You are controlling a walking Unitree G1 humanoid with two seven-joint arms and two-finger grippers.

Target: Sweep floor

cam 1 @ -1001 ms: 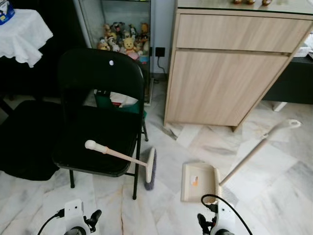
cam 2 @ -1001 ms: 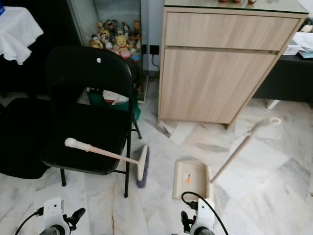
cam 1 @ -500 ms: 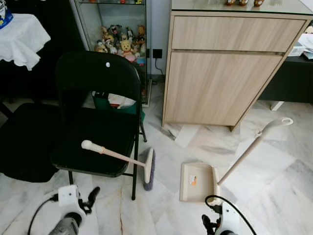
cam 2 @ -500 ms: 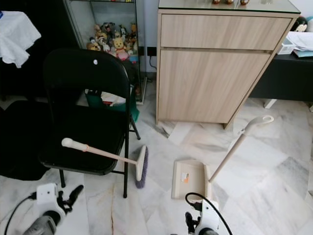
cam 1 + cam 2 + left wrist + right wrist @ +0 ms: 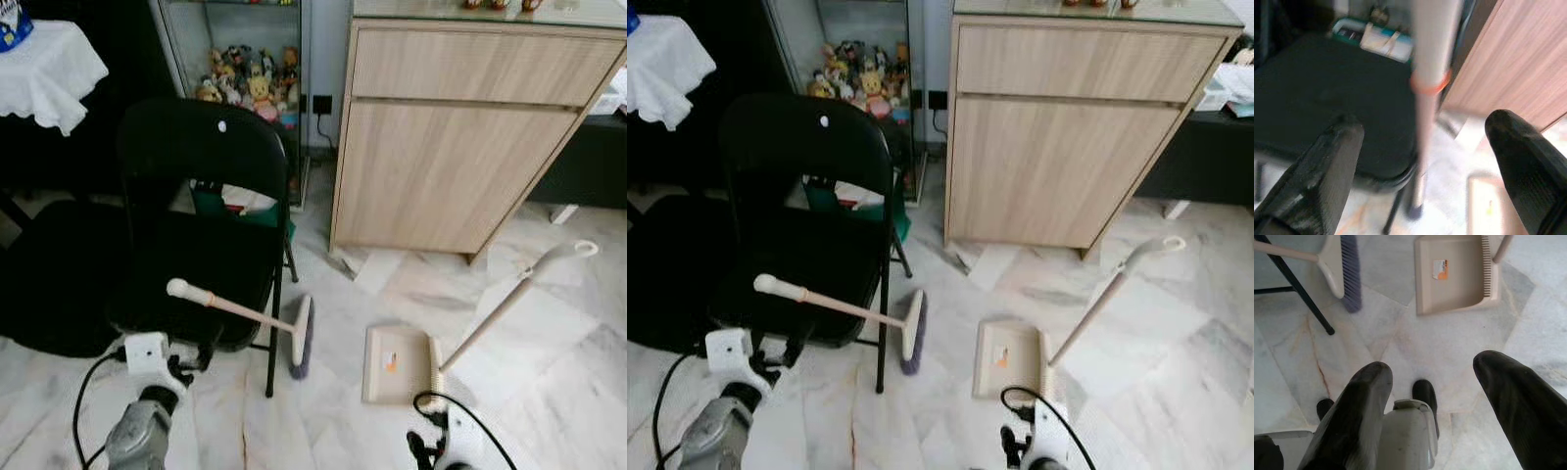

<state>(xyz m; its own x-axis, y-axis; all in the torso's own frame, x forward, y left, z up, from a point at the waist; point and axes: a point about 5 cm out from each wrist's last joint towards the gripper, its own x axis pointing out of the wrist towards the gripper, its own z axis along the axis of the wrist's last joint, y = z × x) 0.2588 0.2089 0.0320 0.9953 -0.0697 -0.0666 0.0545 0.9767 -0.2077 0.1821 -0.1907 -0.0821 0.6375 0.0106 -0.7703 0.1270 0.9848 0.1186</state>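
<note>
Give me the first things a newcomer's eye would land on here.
A cream broom leaning its handle over the seat of a black folding chair, bristles on the marble floor. Right of it, a matching dustpan lies flat before the wooden cabinet. The left claw, open, reaches up at the broom handle.

Folding chair [image 5: 201, 225] stands left of the cabinet [image 5: 460, 147]; display case [image 5: 245, 69] behind the chair. Broom [image 5: 245, 315] leans across the chair's front edge — head on the floor [image 5: 549, 392] beside the chair's right legs. Dustpan [image 5: 397, 364] lies right of the broom head, handle rising rightward. Left gripper [image 5: 191, 362] just below the broom handle's end.
</note>
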